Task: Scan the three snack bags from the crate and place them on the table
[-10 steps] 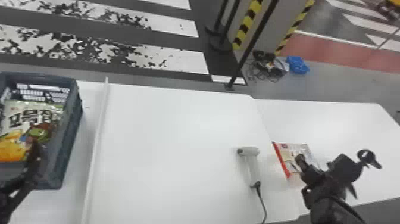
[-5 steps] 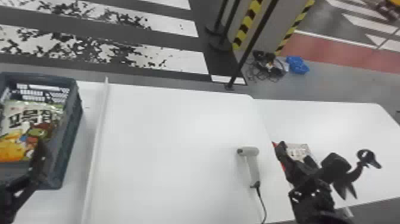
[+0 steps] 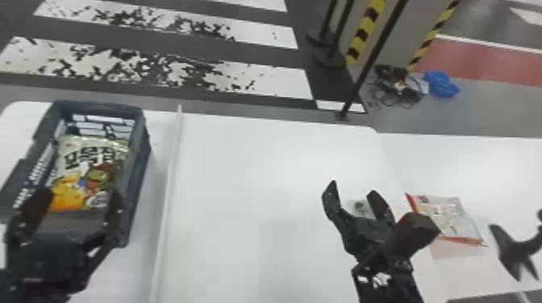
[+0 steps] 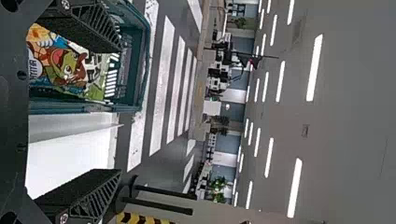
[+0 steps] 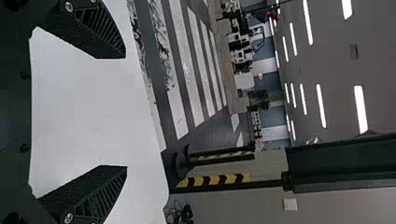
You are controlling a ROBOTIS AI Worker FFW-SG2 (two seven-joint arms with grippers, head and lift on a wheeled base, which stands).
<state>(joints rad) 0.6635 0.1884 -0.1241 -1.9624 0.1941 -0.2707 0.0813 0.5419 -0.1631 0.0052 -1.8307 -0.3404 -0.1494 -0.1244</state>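
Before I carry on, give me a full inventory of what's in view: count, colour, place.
Crate: one, dark blue-grey, on the table's left
Snack bag: one visible, pale with orange and green, inside the crate
Flat snack bag: one, whitish with red edges, on the right-hand table
Pale object: one, grey-white, mostly hidden at the right gripper; possibly the scanner
Divider strip: one, white, right of the crate
Tables: two, white, side by side
Striped bands: two, yellow-black, beyond the tables
Cables: one heap, black, floor
Bundle: one, blue, beside the cables
Left gripper: one, black, at the crate
Right gripper: one, black, over the table
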